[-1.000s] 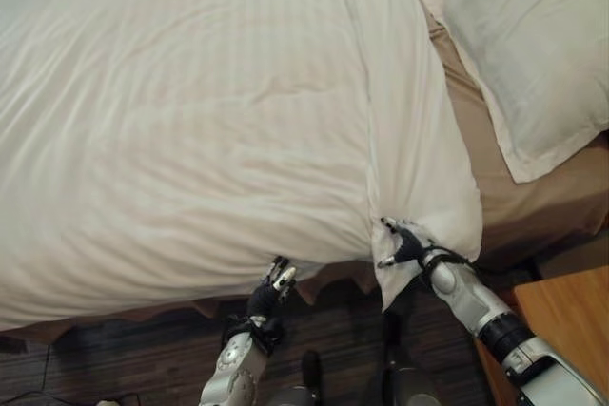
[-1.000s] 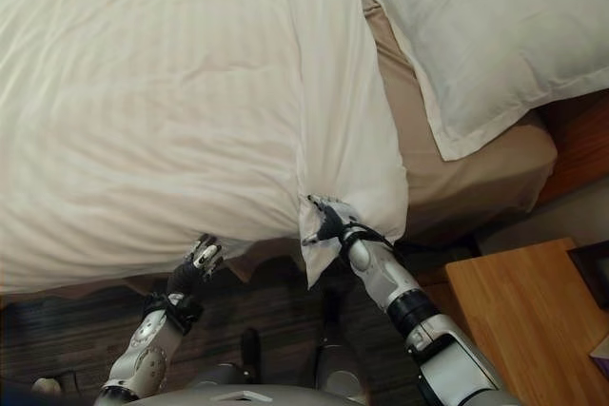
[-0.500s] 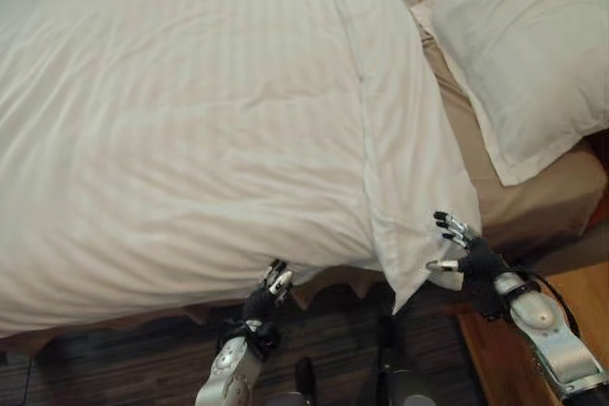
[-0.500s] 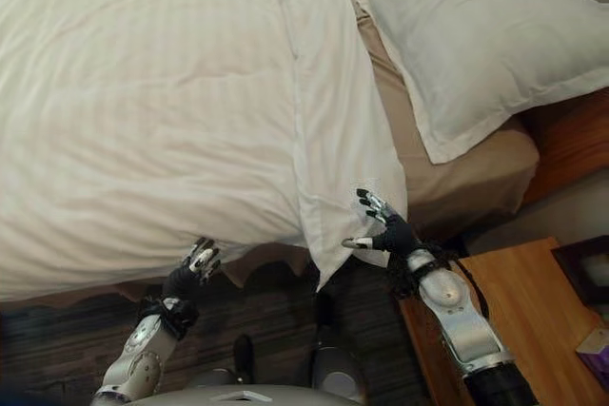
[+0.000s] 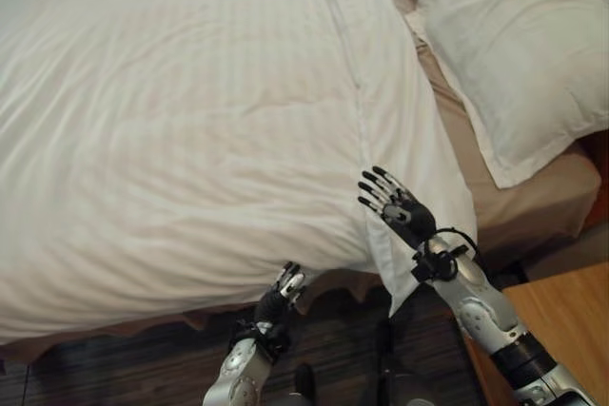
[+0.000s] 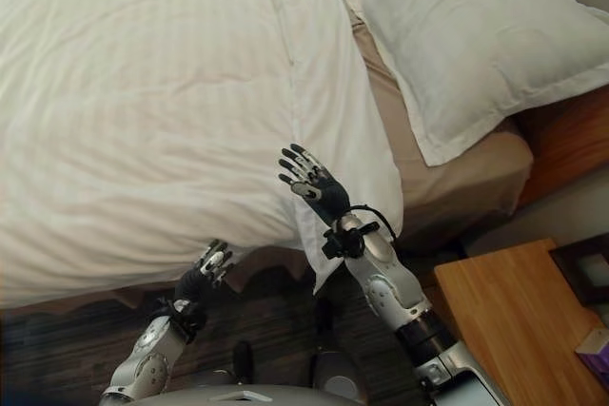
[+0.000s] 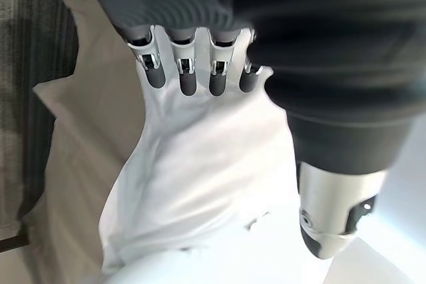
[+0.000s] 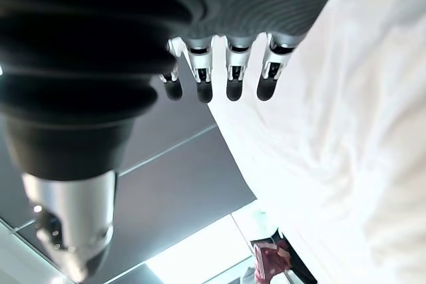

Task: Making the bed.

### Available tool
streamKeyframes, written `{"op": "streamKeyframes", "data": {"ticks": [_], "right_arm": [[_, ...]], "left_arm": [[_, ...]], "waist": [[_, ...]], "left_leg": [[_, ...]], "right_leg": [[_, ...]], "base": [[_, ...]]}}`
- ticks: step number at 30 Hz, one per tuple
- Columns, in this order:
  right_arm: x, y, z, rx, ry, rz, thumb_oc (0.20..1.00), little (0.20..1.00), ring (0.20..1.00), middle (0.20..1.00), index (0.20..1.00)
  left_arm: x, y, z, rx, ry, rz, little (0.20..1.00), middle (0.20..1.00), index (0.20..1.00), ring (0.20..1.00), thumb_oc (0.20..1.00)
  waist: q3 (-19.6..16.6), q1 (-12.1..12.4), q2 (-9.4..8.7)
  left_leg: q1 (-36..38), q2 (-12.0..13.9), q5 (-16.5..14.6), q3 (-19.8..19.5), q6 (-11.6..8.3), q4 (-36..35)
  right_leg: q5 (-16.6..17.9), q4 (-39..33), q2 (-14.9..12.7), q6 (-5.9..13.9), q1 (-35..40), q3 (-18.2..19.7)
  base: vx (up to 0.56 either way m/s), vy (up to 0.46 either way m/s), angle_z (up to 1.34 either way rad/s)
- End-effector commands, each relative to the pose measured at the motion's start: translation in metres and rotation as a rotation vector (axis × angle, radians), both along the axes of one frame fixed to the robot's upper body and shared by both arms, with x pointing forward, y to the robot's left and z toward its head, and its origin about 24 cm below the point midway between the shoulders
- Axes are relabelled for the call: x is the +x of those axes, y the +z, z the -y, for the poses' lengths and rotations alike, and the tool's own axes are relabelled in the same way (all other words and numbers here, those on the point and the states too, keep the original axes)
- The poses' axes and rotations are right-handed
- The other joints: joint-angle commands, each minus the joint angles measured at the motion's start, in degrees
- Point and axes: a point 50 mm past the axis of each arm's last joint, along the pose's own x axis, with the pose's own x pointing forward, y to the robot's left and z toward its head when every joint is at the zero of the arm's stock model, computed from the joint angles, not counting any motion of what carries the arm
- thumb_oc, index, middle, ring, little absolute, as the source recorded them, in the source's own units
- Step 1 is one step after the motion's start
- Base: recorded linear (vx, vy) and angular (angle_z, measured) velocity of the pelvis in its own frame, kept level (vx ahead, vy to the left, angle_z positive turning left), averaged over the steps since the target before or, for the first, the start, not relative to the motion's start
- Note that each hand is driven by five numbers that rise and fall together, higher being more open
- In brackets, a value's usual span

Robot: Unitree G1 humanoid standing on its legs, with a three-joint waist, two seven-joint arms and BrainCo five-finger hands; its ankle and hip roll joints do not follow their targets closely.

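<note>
The white duvet (image 5: 190, 121) covers most of the bed (image 5: 533, 192), its folded-back edge running as a band toward the near side, where one corner hangs over the bed's edge; the far left part of the duvet is cut off by the picture's border. A white pillow (image 5: 514, 35) lies on the tan sheet at the head end, partly cut off at the right. No writing can be read anywhere. The right hand (image 5: 398, 208) is raised over the hanging duvet corner with its fingers spread straight, holding nothing. The left hand (image 5: 276, 303) sits low at the bed's near edge, just under the duvet's hem, fingers straight against the cloth without gripping it. A wooden nightstand (image 6: 514, 301) stands at the lower right.
</note>
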Motion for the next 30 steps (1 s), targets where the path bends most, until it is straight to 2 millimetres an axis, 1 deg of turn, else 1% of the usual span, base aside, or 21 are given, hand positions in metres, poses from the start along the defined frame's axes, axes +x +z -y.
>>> {"op": "streamKeyframes", "data": {"ticks": [1, 3, 5, 8, 10, 11, 13, 15, 18, 20, 24, 25, 26, 27, 28, 30], "right_arm": [[0.011, 0.020, -0.001, 0.103, -0.037, 0.042, 0.200, 0.200, 0.200, 0.200, 0.200], [0.015, 0.020, -0.002, 0.095, -0.052, 0.037, 0.200, 0.200, 0.200, 0.200, 0.200], [0.022, 0.017, 0.005, 0.104, -0.109, 0.011, 0.200, 0.200, 0.200, 0.200, 0.200], [0.031, 0.019, 0.017, 0.081, -0.195, 0.017, 0.200, 0.200, 0.200, 0.200, 0.200], [0.037, 0.019, 0.028, 0.118, -0.268, -0.006, 0.200, 0.200, 0.200, 0.200, 0.200], [0.037, 0.019, 0.028, 0.118, -0.268, -0.006, 0.200, 0.200, 0.200, 0.200, 0.200], [0.043, 0.015, 0.038, 0.158, -0.326, -0.044, 0.200, 0.200, 0.200, 0.200, 0.200], [0.046, 0.015, 0.040, 0.167, -0.341, -0.048, 0.200, 0.200, 0.200, 0.200, 0.200], [0.056, 0.021, 0.054, 0.161, -0.406, -0.043, 0.200, 0.200, 0.200, 0.200, 0.200], [0.065, 0.026, 0.070, 0.126, -0.474, -0.032, 0.200, 0.200, 0.200, 0.200, 0.200], [0.079, 0.022, 0.098, 0.058, -0.601, -0.091, 0.200, 0.200, 0.200, 0.200, 0.200], [0.080, 0.013, 0.105, 0.064, -0.640, -0.140, 0.200, 0.200, 0.200, 0.200, 0.200], [0.079, -0.001, 0.120, 0.026, -0.696, -0.209, 0.200, 0.200, 0.200, 0.200, 0.200], [0.079, -0.007, 0.124, -0.014, -0.711, -0.242, 0.200, 0.200, 0.200, 0.200, 0.200], [0.076, -0.020, 0.134, -0.057, -0.748, -0.299, 0.200, 0.200, 0.200, 0.200, 0.200], [0.056, -0.061, 0.153, -0.026, -0.834, -0.492, 0.200, 0.200, 0.200, 0.200, 0.200]], "left_arm": [[0.013, 0.016, 0.001, -0.041, -0.011, 0.087, 1.000, 1.000, 1.000, 1.000, 1.000], [0.013, 0.017, 0.001, -0.044, -0.012, 0.089, 1.000, 1.000, 1.000, 1.000, 1.000], [0.013, 0.016, 0.001, -0.049, -0.015, 0.084, 1.000, 1.000, 1.000, 1.000, 1.000], [0.012, 0.014, 0.001, -0.041, -0.024, 0.076, 1.000, 1.000, 1.000, 1.000, 1.000], [0.010, 0.013, 0.001, -0.038, -0.027, 0.070, 1.000, 1.000, 1.000, 1.000, 1.000], [0.010, 0.013, 0.001, -0.038, -0.027, 0.070, 1.000, 1.000, 1.000, 1.000, 1.000], [0.009, 0.011, 0.001, -0.038, -0.035, 0.060, 1.000, 1.000, 1.000, 1.000, 1.000], [0.008, 0.011, 0.003, -0.045, -0.040, 0.059, 1.000, 1.000, 1.000, 1.000, 1.000], [0.008, 0.013, 0.005, -0.055, -0.055, 0.067, 1.000, 1.000, 1.000, 1.000, 1.000], [0.008, 0.014, 0.008, -0.058, -0.074, 0.072, 1.000, 1.000, 1.000, 1.000, 1.000], [0.010, 0.014, 0.013, -0.073, -0.094, 0.074, 1.000, 1.000, 1.000, 1.000, 1.000], [0.010, 0.013, 0.014, -0.073, -0.098, 0.072, 1.000, 1.000, 1.000, 1.000, 1.000], [0.011, 0.014, 0.015, -0.076, -0.104, 0.074, 1.000, 1.000, 1.000, 1.000, 1.000], [0.011, 0.014, 0.016, -0.080, -0.107, 0.074, 1.000, 1.000, 1.000, 1.000, 1.000], [0.012, 0.015, 0.016, -0.081, -0.106, 0.078, 1.000, 1.000, 1.000, 1.000, 1.000], [0.015, 0.017, 0.016, -0.090, -0.106, 0.090, 1.000, 1.000, 1.000, 1.000, 1.000]], "waist": [[0.1, 1.4, 1.25], [0.0, 1.7, 1.64], [0.1, 1.8, 2.23], [0.1, 1.9, 3.15], [0.1, 2.1, 4.00], [0.1, 2.1, 4.00], [0.2, 2.2, 4.80], [0.1, 2.3, 5.04], [0.1, 2.4, 5.86], [0.0, 2.4, 6.56], [0.1, 2.4, 7.84], [0.1, 2.5, 8.14], [0.2, 2.6, 8.52], [0.3, 2.6, 8.75], [0.3, 2.6, 9.03], [0.7, 2.4, 9.91]], "left_leg": [[-3.0, -0.1, 1.6, 0.5, 0.51, 0.3], [-3.1, -0.2, 1.6, 0.1, 0.45, 0.3], [-3.5, -0.4, 1.7, -0.7, 0.44, 0.3], [-3.9, -0.8, 1.9, -1.4, 0.53, 0.3], [-4.2, -1.1, 2.0, -1.8, 0.62, 0.3], [-4.2, -1.1, 2.0, -1.8, 0.62, 0.3], [-4.2, -1.2, 2.1, -1.9, 0.64, 0.3], [-4.2, -1.2, 2.1, -1.9, 0.63, 0.3], [-4.2, -1.3, 2.1, -1.9, 0.59, 0.3], [-4.3, -1.3, 2.2, -1.9, 0.52, 0.3], [-4.4, -1.3, 2.3, -2.0, 0.32, 0.3], [-4.4, -1.3, 2.4, -2.1, 0.30, 0.3], [-4.4, -1.3, 2.4, -2.2, 0.23, 0.3], [-4.4, -1.3, 2.5, -2.4, 0.20, 0.3], [-4.4, -1.4, 2.5, -2.5, 0.17, 0.3], [-4.0, -1.4, 2.2, -3.1, 0.14, 0.3]], "right_leg": [[-2.5, 1.6, -2.6, 4.48, 3.6, -0.4], [-2.6, 1.4, -2.7, 4.40, 3.8, -0.5], [-2.8, 1.3, -3.0, 4.35, 3.9, -0.4], [-2.9, 1.5, -3.4, 4.27, 3.7, -0.1], [-2.9, 1.6, -3.6, 4.15, 3.5, -0.2], [-2.9, 1.6, -3.6, 4.15, 3.5, -0.2], [-3.0, 1.5, -3.6, 4.03, 3.5, -0.1], [-3.1, 1.4, -3.6, 3.99, 3.5, -0.1], [-3.1, 1.4, -3.6, 3.95, 3.4, 0.1], [-3.1, 1.3, -3.7, 3.95, 3.3, 0.1], [-3.3, 1.3, -3.7, 3.83, 3.3, 0.3], [-3.4, 1.3, -3.7, 3.78, 3.4, 0.3], [-3.5, 1.4, -3.7, 3.74, 3.5, 0.4], [-3.5, 1.5, -3.7, 3.70, 3.5, 0.4], [-3.6, 1.5, -3.6, 3.66, 3.6, 0.4], [-4.2, 1.7, -3.5, 3.64, 4.0, 0.1]], "base": [[0.00, 0.000, 0.00], [0.00, -0.008, 0.02], [0.00, -0.014, 0.13], [0.00, -0.003, 0.19], [0.00, -0.003, 0.08], [0.00, -0.004, 0.10], [0.01, -0.005, 0.05], [0.00, 0.000, 0.00], [0.00, 0.000, 0.00], [0.00, 0.000, 0.00], [0.00, 0.000, 0.00], [0.00, 0.000, 0.00], [0.00, 0.000, 0.00], [0.00, 0.000, 0.00], [0.00, 0.000, 0.00], [0.00, 0.000, 0.00]]}}
